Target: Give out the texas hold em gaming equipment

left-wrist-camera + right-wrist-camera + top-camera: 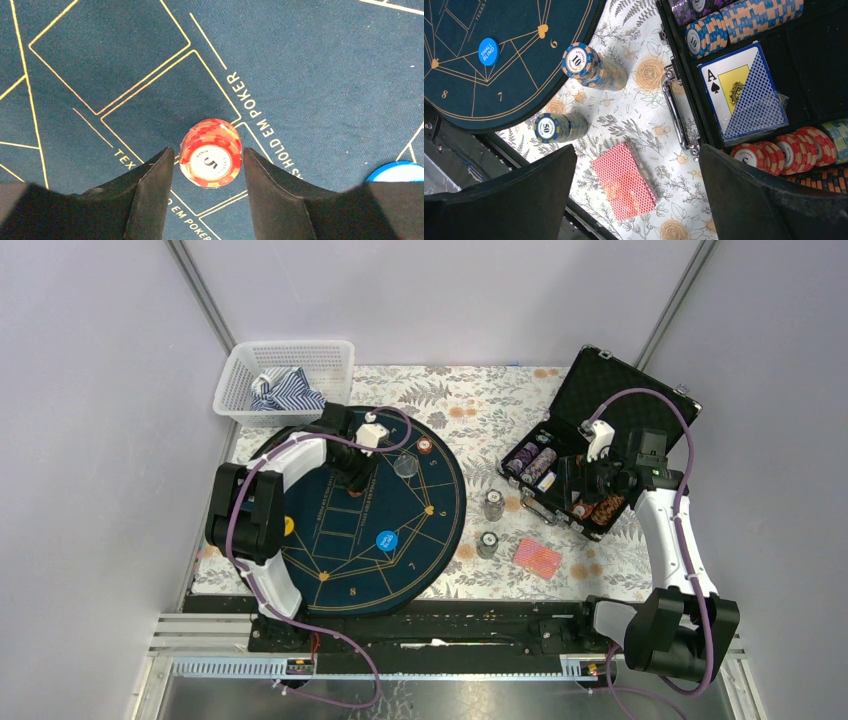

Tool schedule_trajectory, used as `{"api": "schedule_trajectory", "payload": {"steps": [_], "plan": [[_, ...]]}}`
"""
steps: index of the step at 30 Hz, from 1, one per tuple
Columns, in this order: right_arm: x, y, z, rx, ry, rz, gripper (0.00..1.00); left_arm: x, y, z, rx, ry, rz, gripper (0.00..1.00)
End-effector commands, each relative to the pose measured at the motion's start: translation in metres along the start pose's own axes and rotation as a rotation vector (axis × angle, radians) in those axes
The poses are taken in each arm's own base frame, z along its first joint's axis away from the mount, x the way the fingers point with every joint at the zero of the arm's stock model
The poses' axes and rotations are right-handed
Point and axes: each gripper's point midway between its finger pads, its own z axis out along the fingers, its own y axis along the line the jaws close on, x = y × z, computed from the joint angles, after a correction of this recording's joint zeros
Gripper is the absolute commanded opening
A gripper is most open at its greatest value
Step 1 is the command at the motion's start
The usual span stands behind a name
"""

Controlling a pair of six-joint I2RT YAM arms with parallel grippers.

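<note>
Left gripper (207, 151) flanking red chips (210, 156), contact unclear

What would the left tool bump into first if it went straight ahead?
Most likely the red chip stack: it sits right between the left tool's fingers, which would slide down either side onto the dark blue mat. Depth is hard to judge.

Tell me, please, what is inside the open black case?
The case holds rows of purple chips, orange-and-blue chips and red chips, plus a deck showing an ace of spades. The right hand hides part of the case beside the red chips.
</note>
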Motion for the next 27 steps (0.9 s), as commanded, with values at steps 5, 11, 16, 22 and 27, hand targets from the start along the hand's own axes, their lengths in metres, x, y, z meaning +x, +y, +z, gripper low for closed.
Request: {"api": "schedule_trajectory", "payload": {"steps": [5, 11, 16, 22, 27], "plan": [[-0.005, 0.001, -0.002, -0.007, -0.016, -0.020, 1.00, -0.007, 0.002, -0.007, -0.006, -0.016, 0.022, 0.41], [-0.006, 0.001, -0.002, -0.009, -0.018, -0.021, 1.00, -0.038, -0.010, -0.031, 0.015, -0.076, 0.046, 0.37], [-0.006, 0.001, -0.002, -0.004, -0.018, -0.019, 1.00, -0.074, -0.052, -0.042, 0.072, -0.135, 0.111, 0.36], [-0.006, 0.001, -0.004, 0.008, -0.022, -0.025, 1.00, -0.084, -0.120, -0.043, 0.188, -0.142, 0.200, 0.36], [-0.006, 0.001, -0.004, 0.009, -0.025, -0.028, 1.00, -0.060, -0.178, -0.052, 0.291, -0.130, 0.300, 0.36]]}}
